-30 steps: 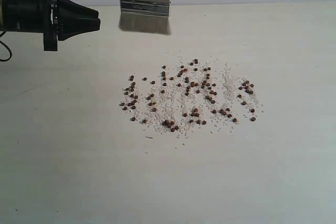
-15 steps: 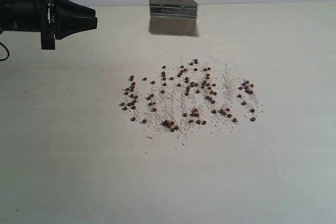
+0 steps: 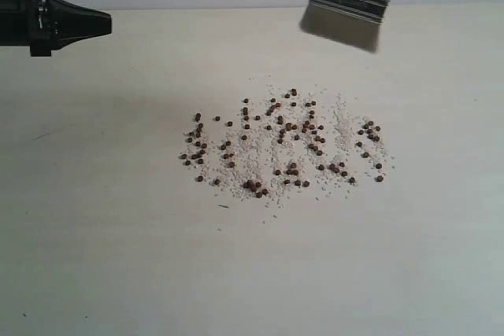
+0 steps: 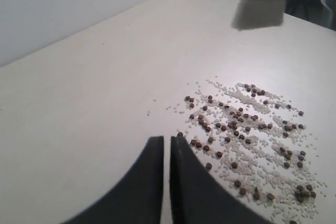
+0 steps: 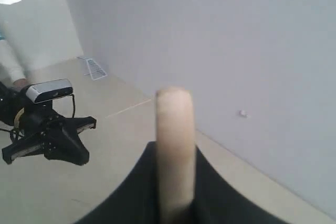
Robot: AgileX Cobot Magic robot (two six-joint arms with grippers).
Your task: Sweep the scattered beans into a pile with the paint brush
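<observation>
The paint brush point(image 3: 345, 9) now hangs at the upper right of the exterior view, tilted, with its bristles clear of the desk point(image 3: 118, 234). 1 second ago it hung upright left of the frame's centre, and half a second ago near the centre, so it has travelled steadily rightward along the far side of the spill. The beans point(image 3: 283, 143) lie exactly as they did, a loose scatter mixed with white grains point(image 3: 252, 155) in the middle of the frame; none has shifted and no pile has formed, so sweeping has not started. In the right wrist view the right gripper point(image 5: 175, 148) is clamped on the cream handle of the brush point(image 5: 175, 119), a dark finger on either side. The left gripper point(image 3: 106, 23) has drawn back toward the upper left edge of the exterior view; in its own wrist view point(image 4: 168, 148) its fingers stand almost together with only a slit between them and nothing held, and the beans point(image 4: 247, 140) and brush point(image 4: 260, 3) lie beyond. The shift likely places the brush behind the right end of the scatter, ready to come down and push inward.
</observation>
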